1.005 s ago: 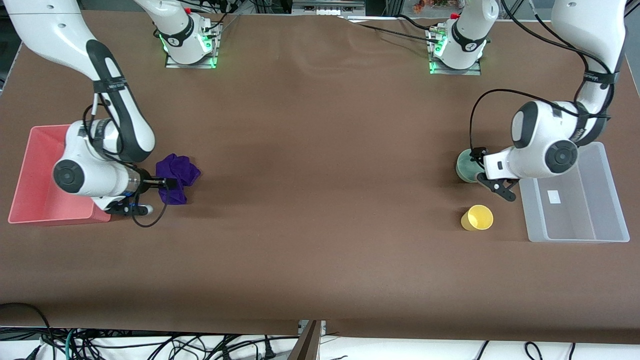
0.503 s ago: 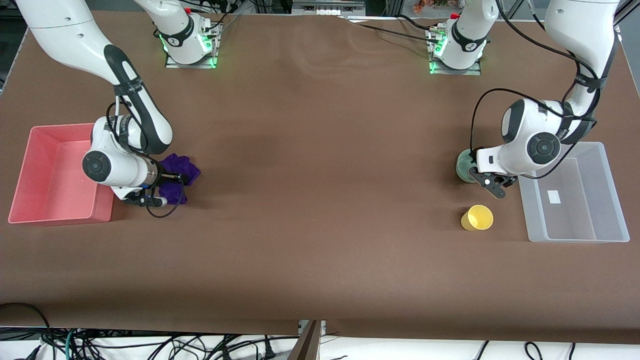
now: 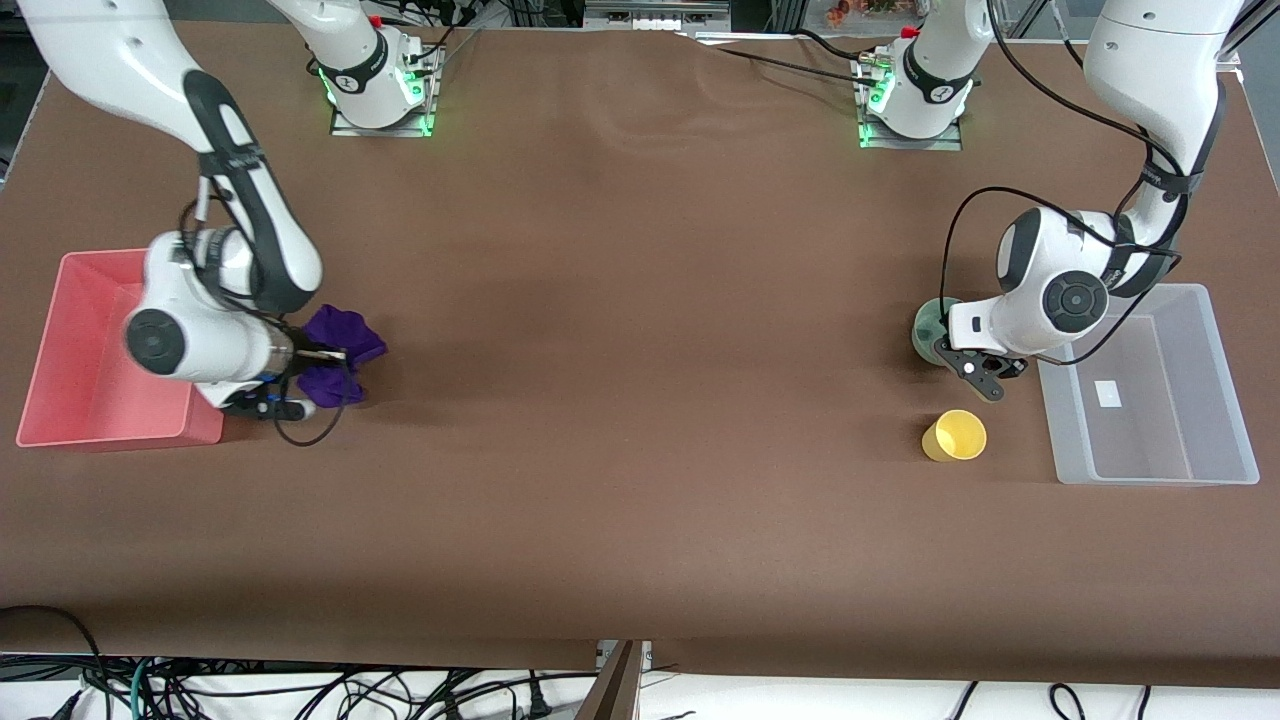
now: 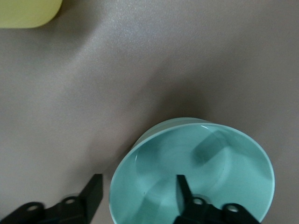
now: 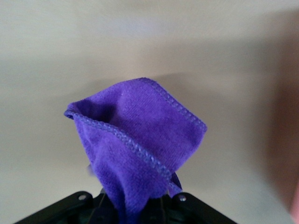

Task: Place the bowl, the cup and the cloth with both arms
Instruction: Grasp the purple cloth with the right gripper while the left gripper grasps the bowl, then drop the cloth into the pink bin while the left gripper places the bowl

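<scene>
The purple cloth (image 3: 338,345) (image 5: 140,135) is pinched in my right gripper (image 3: 322,357) (image 5: 135,205), which is shut on it beside the red bin; the cloth's loose end sticks out past the fingers. At the left arm's end, the mint-green bowl (image 3: 930,328) (image 4: 196,168) stands upright on the table. My left gripper (image 3: 945,345) (image 4: 138,186) is open and straddles the bowl's rim, with one finger (image 4: 93,193) outside and the other inside, and gaps show on both sides of the rim. The yellow cup (image 3: 955,436) (image 4: 25,11) stands nearer the front camera than the bowl.
A red bin (image 3: 60,350) sits at the right arm's end of the table, partly covered by the right arm. A clear plastic bin (image 3: 1150,440) sits at the left arm's end, beside the bowl and cup. The brown table (image 3: 640,350) is bare between them.
The right gripper has shut on the cloth and drawn it toward the red bin. The left gripper has moved in over the bowl's rim.
</scene>
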